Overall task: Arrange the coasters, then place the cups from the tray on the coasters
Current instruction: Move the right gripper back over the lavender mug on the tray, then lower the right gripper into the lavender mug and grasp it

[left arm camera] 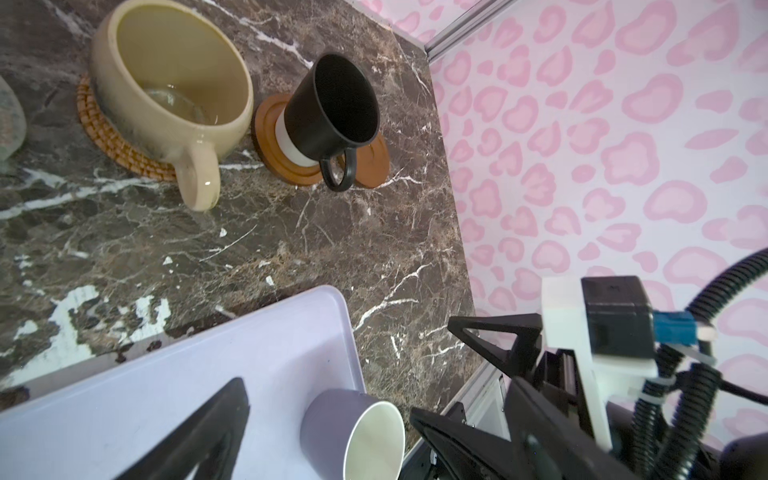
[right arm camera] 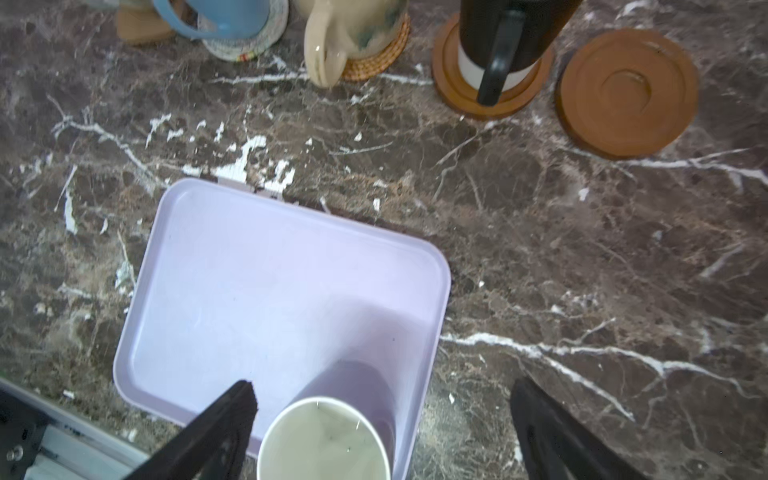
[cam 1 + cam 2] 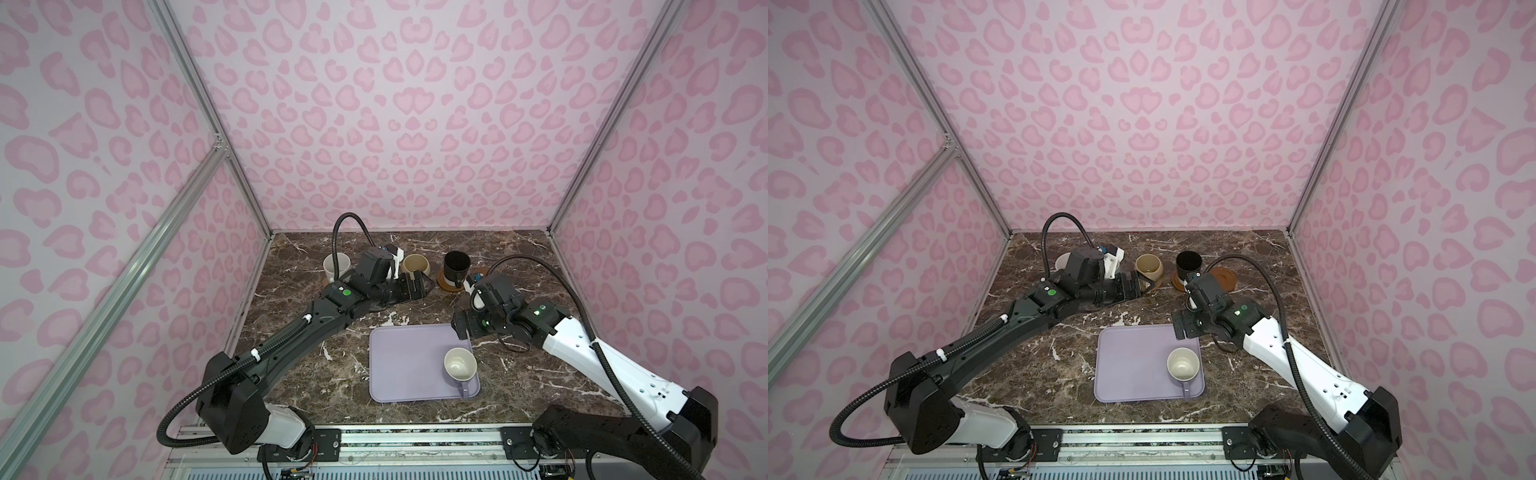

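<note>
A lavender cup (image 3: 459, 365) (image 2: 324, 440), white inside, stands upright in the near right corner of the tray (image 3: 403, 361) (image 2: 270, 291). My right gripper (image 3: 460, 328) (image 2: 384, 395) hangs open above the tray's far right corner, clear of that cup. Along the back, a white cup (image 3: 336, 266), a blue cup (image 2: 220, 16), a cream cup (image 3: 415, 264) and a black cup (image 3: 456, 266) each rest on coasters. One brown wooden coaster (image 3: 1223, 277) (image 2: 627, 91) lies bare at the row's right end. My left gripper (image 3: 417, 287) (image 1: 332, 411) is open beside the cream cup.
The left arm hides the blue cup in both top views. Dark marble table (image 3: 519, 257) runs to pink walls on three sides. A metal rail (image 3: 374, 440) lines the near edge. Bare marble lies between the tray and the cup row.
</note>
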You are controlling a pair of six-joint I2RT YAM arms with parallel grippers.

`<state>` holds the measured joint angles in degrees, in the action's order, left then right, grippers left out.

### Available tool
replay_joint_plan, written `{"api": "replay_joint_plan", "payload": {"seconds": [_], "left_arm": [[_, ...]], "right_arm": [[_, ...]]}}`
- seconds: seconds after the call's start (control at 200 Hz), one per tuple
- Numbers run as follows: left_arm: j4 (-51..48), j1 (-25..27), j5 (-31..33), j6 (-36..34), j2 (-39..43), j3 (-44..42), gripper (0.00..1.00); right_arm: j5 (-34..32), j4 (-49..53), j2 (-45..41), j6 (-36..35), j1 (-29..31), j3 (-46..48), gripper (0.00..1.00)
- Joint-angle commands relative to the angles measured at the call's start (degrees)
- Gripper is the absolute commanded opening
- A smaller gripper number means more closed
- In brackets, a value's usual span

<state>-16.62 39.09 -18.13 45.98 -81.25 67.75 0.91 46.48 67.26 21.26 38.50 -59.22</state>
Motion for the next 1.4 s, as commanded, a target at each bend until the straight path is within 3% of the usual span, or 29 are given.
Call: {"api": "replay_joint_plan", "payload": {"seconds": [0.0,0.53,0.97,1.25,1.395], "left_arm": [[0.1,1.9,-0.1,-0.3,2.2,-2.5,0.98],[2.5,9.4,7.4,6.3,9.5,-15.9,0.98],[6.8,12.8,11.6,13.1,12.6,-23.0,0.97],[8.0,13.4,13.8,15.5,14.6,-25.9,0.97],[6.9,13.4,15.1,15.5,15.5,-26.0,0.97]], "right_arm": [[-1.5,4.1,-2.6,3.2,3.2,2.5,0.98],[-5.4,5.7,-12.7,16.7,21.2,15.1,0.93],[-8.2,-1.8,-9.1,23.1,29.8,21.0,0.98],[-17.0,-1.7,-5.3,27.8,32.4,21.8,0.66],[-17.0,-3.6,-4.5,28.4,32.9,23.4,0.52]]}}
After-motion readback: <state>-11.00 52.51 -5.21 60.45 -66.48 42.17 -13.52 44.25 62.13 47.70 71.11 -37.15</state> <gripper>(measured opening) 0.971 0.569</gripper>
